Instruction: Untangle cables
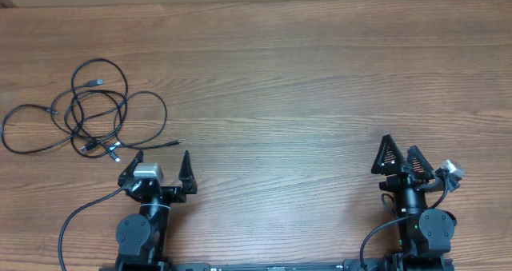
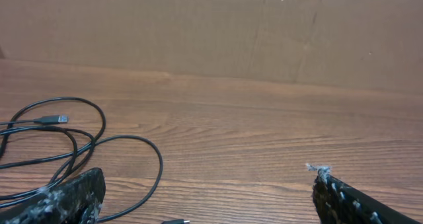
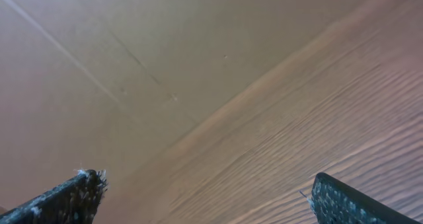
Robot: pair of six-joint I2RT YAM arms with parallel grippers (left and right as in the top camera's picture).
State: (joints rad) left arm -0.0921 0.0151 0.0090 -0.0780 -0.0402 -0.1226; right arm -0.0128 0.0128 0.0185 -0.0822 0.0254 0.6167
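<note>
The cables lay bunched at the far left of the table, thin black cords in several overlapping loops. One long loop trailed out toward the left edge. A small plug sat at the far side of the bunch, more plug ends lay at its near side, and one loose end pointed right along the wood.

Just near of that bunch, at the near edge, stood the left arm, folded low over its base and pointing away toward the far side. The left gripper was spread wide with nothing between its fingers, and its left finger came close to the nearest plug ends. It was above them, not touching them. In the left wrist view the cables curved across the wood ahead and to the left of the left gripper, with a silver plug lying flat among them. A cardboard wall closed off the far side.

Well apart, at the near right edge, the right arm was folded low too, turned slightly leftward. The right gripper was also wide and held nothing. Its own camera sat tilted, so the right gripper framed only bare wood and cardboard.
</note>
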